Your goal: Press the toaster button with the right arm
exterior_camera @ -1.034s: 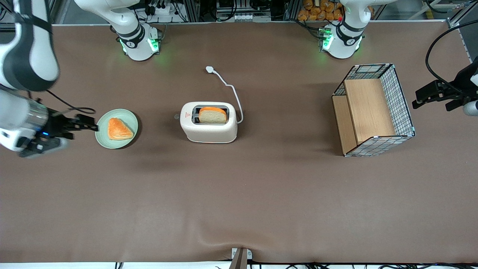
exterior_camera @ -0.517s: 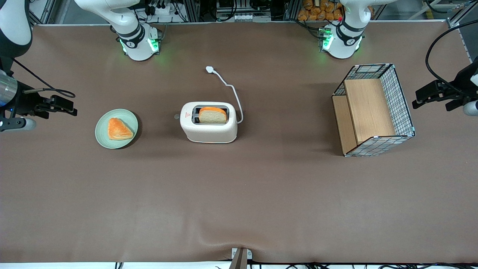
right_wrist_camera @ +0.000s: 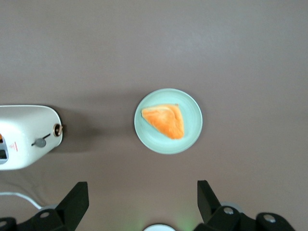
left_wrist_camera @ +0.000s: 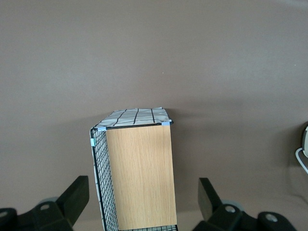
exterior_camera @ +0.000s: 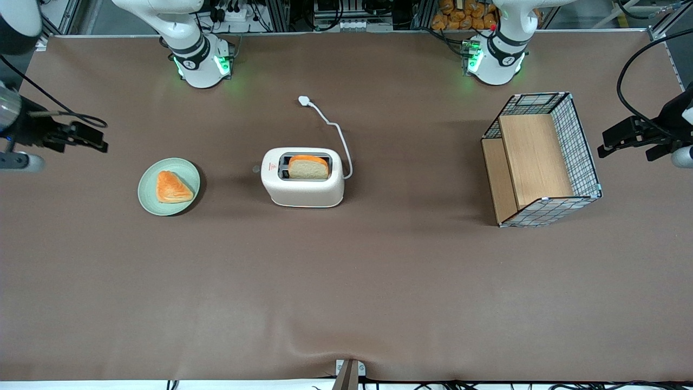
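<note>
Fingers (right_wrist_camera: 77,199) spread wide, gripping nothing. Gripper (exterior_camera: 97,140) now well off the green plate (exterior_camera: 149,189), drawn back from its rim a second ago toward the working arm's end of the table and farther from the front camera. Pastry (exterior_camera: 172,187) untouched on the plate. Toaster button (exterior_camera: 256,169) on the toaster (exterior_camera: 303,190) end facing the plate, mid-table, bread slice (exterior_camera: 307,167) standing high. Gap to the button widened; press probably not yet made.
</note>
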